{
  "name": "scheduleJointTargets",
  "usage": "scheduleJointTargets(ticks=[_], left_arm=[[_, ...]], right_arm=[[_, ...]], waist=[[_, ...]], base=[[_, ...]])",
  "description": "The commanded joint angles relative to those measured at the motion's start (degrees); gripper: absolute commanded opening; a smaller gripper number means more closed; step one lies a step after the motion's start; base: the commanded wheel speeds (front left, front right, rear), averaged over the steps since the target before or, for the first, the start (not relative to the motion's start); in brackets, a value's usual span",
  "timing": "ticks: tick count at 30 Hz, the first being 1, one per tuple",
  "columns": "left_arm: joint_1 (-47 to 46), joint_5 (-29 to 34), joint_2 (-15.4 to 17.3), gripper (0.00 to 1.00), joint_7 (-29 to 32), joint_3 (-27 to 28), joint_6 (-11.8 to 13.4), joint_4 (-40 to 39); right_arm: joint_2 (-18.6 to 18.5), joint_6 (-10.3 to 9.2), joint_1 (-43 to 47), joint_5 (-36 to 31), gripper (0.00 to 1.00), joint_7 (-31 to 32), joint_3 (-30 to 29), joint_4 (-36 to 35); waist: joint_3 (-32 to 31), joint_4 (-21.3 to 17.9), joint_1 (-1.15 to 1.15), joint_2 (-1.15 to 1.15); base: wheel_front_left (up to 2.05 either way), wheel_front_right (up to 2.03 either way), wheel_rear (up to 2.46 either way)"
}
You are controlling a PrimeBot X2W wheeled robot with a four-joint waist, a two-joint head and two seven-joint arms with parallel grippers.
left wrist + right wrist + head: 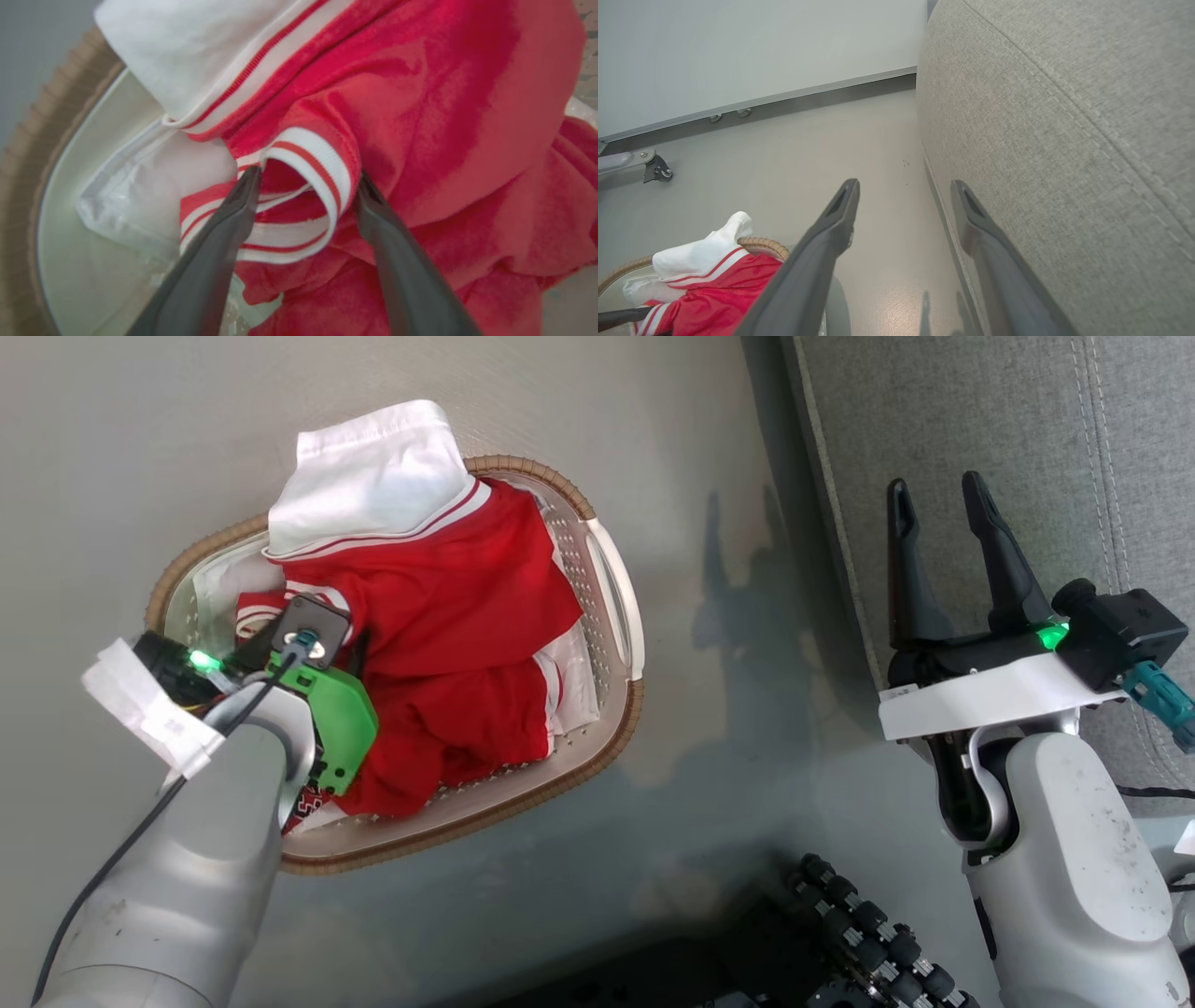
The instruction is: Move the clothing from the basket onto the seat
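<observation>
Closest to me on head cam: the black roller wheels (868, 943) of the base, at the bottom edge, on the grey floor (140, 429). The left forearm (187, 877) runs up-frame into the basket (611, 607), which sits on the floor w/ a brown woven rim all round.

The left pincer (309, 176) is down in the near-left part of the basket, spread wide. On its wrist cam the two fingers straddle a ribbed red-and-white striped cuff (322, 158), one tip at each side of the loop, nothing pinched. On head cam the green wrist housing (341, 709) covers the fingers, so I go by wrist cam here.

The clothing (448, 616) is all in the basket. It's a red heap filling most of it, w/ a white section (364, 476) edged by thin red stripes draped over the far rim. A pale translucent sheet (126, 200) lies beside the cuff, against the basket's inner wall.

The right pincer (936, 487) is well apart from the basket, across a strip of floor, hanging over the front edge of the seat (980, 411). Its fingers are spread and empty. On its wrist cam one finger is over the floor and the other runs alongside the seat's grey fabric side, w/ a stitched seam (1111, 140) further up.

Farthest out is a pale wall w/ a dark baseboard (808, 100), and a small caster (657, 170) at its foot.
</observation>
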Motion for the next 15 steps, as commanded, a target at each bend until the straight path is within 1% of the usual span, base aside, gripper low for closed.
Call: scheduleJointTargets(ticks=[1, 2, 4, 5, 7, 8, 15], left_arm=[[-0.5, -0.8, -0.1, 0.8, 0.4, -0.4, -0.2, 0.4], [-0.4, -1.2, -0.2, 0.59, 0.4, -0.9, -0.2, 0.8], [-0.4, -1.6, -0.3, 0.38, 0.1, -1.4, -0.2, 1.2], [-0.3, -2.0, -0.5, 0.3, -0.1, -1.8, -0.2, 1.4], [-0.1, -2.9, -0.8, 0.07, -0.6, -2.6, -0.2, 1.6], [0.0, -3.2, -1.0, 0.0, -0.9, -3.1, -0.2, 1.7], [1.4, -6.4, -2.1, 0.0, -5.3, -6.5, -0.2, 0.3]], right_arm=[[-0.2, -0.02, -0.8, 0.3, 1.0, -0.3, 0.2, 0.1], [-0.2, -0.02, -0.8, 0.2, 1.0, -0.3, 0.4, 0.1], [-0.2, -0.02, -0.7, 0.1, 1.0, -0.3, 0.5, 0.0], [-0.2, -0.02, -0.5, 0.1, 1.0, -0.3, 0.6, 0.0], [-0.2, -0.02, -0.1, -0.2, 1.0, -0.3, 0.5, 0.1], [-0.2, -0.02, 0.1, -0.3, 1.0, -0.3, 0.5, 0.3], [-0.2, -0.02, 1.3, -1.7, 1.0, -0.3, -0.3, 1.1]], waist=[[-0.1, -0.1, -0.01, 0.0], [-0.2, -0.1, -0.01, 0.0], [-0.3, -0.2, -0.01, 0.0], [-0.5, -0.3, -0.01, 0.0], [-0.9, -0.2, -0.01, 0.0], [-1.1, -0.2, -0.01, 0.0], [-4.5, 1.5, -0.01, 0.0]], base=[[0.0, 0.0, 0.0], [0.0, 0.0, 0.0], [0.0, 0.0, 0.0], [0.0, 0.0, 0.0], [0.0, 0.0, 0.0], [0.0, 0.0, 0.0], [0.0, 0.0, 0.0]])
